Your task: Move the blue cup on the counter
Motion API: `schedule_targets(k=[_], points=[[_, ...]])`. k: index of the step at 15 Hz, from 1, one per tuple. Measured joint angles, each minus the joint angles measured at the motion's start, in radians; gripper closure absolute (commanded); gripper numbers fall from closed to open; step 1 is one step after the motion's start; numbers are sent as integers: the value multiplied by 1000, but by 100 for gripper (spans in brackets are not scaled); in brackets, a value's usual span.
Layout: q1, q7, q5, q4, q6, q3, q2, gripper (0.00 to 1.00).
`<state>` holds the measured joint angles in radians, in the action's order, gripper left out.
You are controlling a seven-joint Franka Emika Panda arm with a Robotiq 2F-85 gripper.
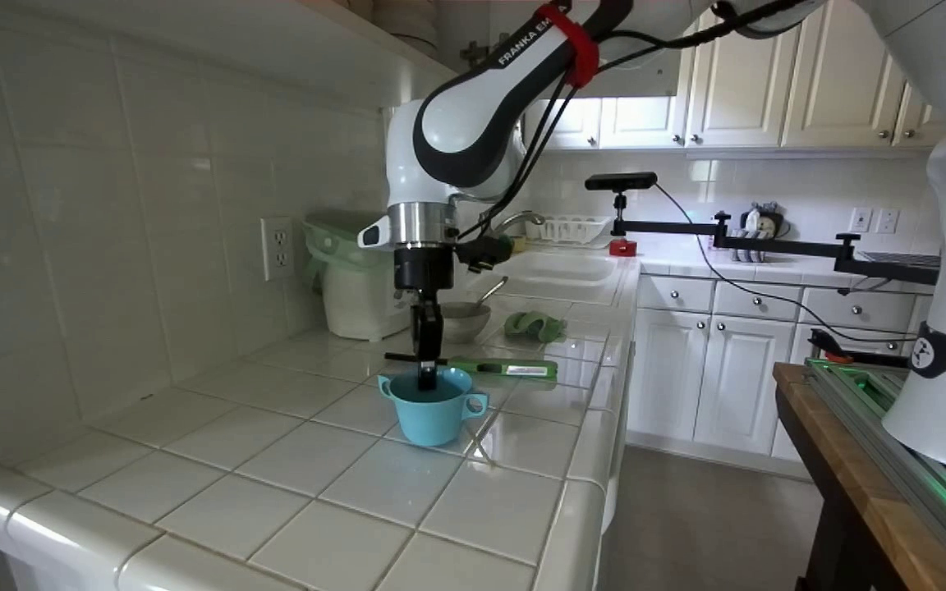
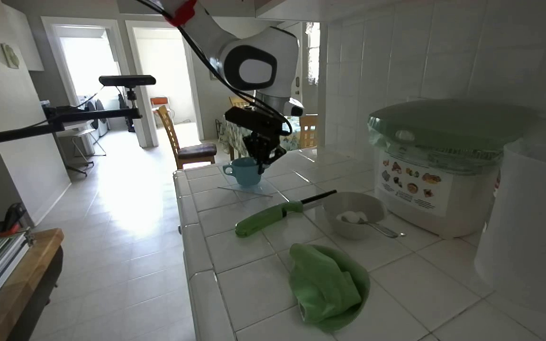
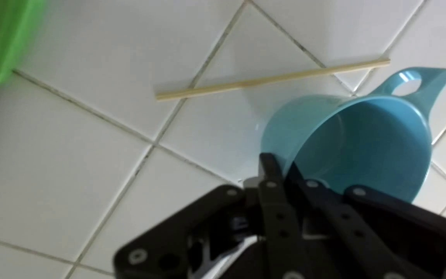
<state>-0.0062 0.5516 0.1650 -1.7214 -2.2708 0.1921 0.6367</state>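
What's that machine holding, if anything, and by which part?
The blue cup, by its rim: the pincer is closed on it, one finger outside, one inside.

I see the blue cup standing upright on the white tiled desk, toward the desk's long rounded edge. It is short, wide-mouthed and light blue, with two loop handles on opposite sides, near the rim. My wrist view shows me its smooth, plain blue interior. The desk's glossy square tiles meet along dark grout lines.
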Motion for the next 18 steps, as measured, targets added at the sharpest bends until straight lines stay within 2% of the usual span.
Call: schedule_targets(k=[4,6,11,15,18], points=[[0,17,0,35,0,16,38,99],[-1,27,0,48,0,19,48,68],[-1,41,0,58,9,27,47,32],[-1,41,1,52,72,37,-3,2],[0,-20,1,18,88,28,-78,0]])
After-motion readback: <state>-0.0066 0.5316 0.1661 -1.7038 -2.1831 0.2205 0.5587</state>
